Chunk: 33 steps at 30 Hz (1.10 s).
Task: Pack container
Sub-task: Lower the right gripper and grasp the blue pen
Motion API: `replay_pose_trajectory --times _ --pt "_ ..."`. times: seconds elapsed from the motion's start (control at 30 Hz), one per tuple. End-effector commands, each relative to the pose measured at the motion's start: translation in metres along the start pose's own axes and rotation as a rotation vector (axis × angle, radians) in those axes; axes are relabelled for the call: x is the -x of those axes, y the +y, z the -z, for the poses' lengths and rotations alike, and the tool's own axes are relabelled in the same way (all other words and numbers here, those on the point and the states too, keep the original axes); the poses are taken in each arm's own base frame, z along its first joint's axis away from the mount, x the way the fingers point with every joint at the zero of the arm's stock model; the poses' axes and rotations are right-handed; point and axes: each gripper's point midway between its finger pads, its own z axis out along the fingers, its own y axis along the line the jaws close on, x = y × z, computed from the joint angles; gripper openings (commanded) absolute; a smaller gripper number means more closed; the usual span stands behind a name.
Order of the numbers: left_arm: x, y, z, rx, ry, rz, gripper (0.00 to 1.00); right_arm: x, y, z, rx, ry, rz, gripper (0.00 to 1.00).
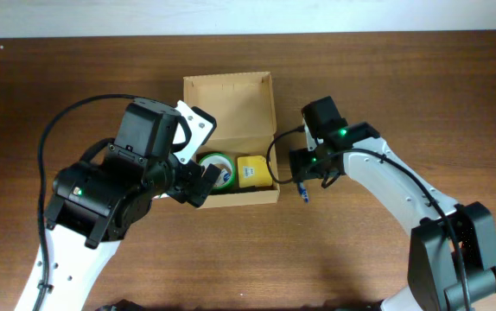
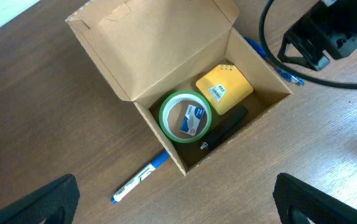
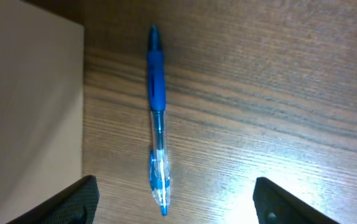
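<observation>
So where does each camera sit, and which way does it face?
Overhead: above the table, facing straight down on the open box; both arms show.
Left wrist: on the left arm, looking down into the box; its fingers show at the bottom corners.
Right wrist: on the right arm, looking down at a blue pen beside the box; its fingers show.
Shared: all three catch the pen and box.
</observation>
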Motion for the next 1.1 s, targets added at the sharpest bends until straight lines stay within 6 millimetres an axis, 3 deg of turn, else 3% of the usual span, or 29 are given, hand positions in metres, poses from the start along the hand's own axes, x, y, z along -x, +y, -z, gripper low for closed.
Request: replay_pose_trajectory --times 0.0,0.3,1.07 --pt "0.006 0.001 0.009 0.011 -0.035 0.0 1.0 -0.005 0.002 -0.01 0.025 0.012 0.043 0.76" --pt "0.005 0.001 0.009 0.01 -0.034 -0.001 1.0 -0.014 0.0 -0.033 0.03 -0.025 0.072 0.68" --pt "0.005 0.001 0.009 0.01 -0.034 -0.001 1.0 -0.025 0.008 -0.062 0.086 -0.02 0.074 0.41"
